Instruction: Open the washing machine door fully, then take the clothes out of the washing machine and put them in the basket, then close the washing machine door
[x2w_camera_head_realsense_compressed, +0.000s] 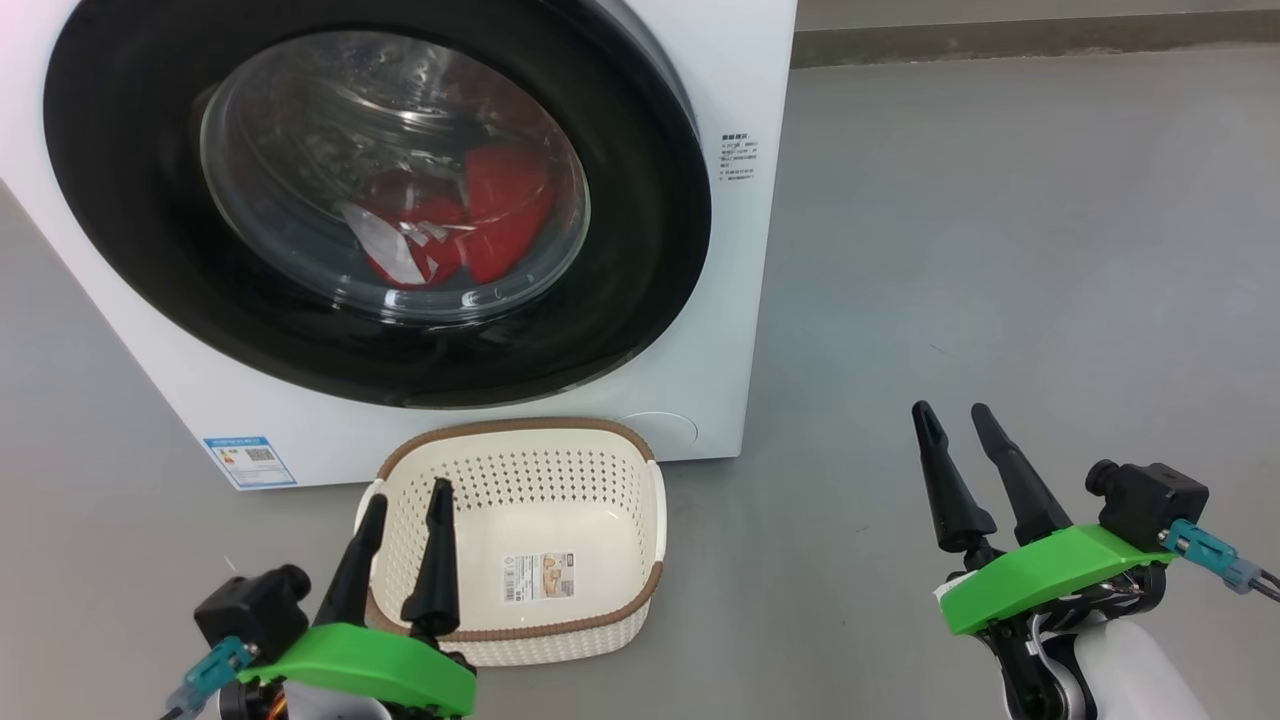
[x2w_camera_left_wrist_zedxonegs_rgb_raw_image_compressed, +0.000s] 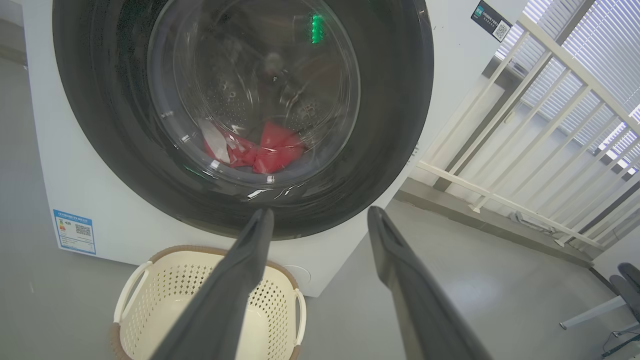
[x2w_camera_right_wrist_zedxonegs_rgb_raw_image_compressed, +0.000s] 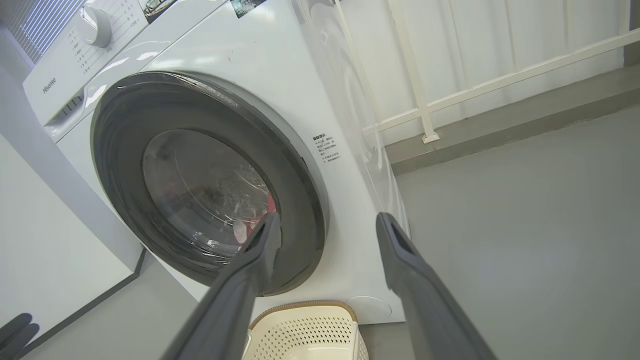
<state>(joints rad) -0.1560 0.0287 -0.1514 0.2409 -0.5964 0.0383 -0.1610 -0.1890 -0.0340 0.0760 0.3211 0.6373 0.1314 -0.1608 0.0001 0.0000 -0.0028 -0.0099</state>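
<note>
Two grippers are before us; we record the scene from left to right, placing everything against the washing machine (x2w_camera_head_realsense_compressed: 745, 300). At the machine's lower left front corner we note a small blue label (x2w_camera_head_realsense_compressed: 249, 461). The left gripper (x2w_camera_head_realsense_compressed: 410, 492) hangs in front of the machine, below its door, fingers spread wide and empty. In the head view its fingertips overlap the left part of the basket (x2w_camera_head_realsense_compressed: 520, 430). The washing machine door (x2w_camera_head_realsense_compressed: 120, 200) is shut, its glossy black frame lying against the machine's front. Through the glass bowl we see the clothes (x2w_camera_head_realsense_compressed: 500, 215), red with white parts, lying low in the machine's drum. The basket stands on the floor just in front of the machine, below the door, with a paper label (x2w_camera_head_realsense_compressed: 538, 577) on its inner bottom. The right gripper (x2w_camera_head_realsense_compressed: 950, 410) hangs off the machine's right side, well apart from it, over grey floor (x2w_camera_head_realsense_compressed: 1000, 250), fingers likewise wide and empty. Beyond the machine's right side stands a white railing (x2w_camera_right_wrist_zedxonegs_rgb_raw_image_compressed: 413, 75).
</note>
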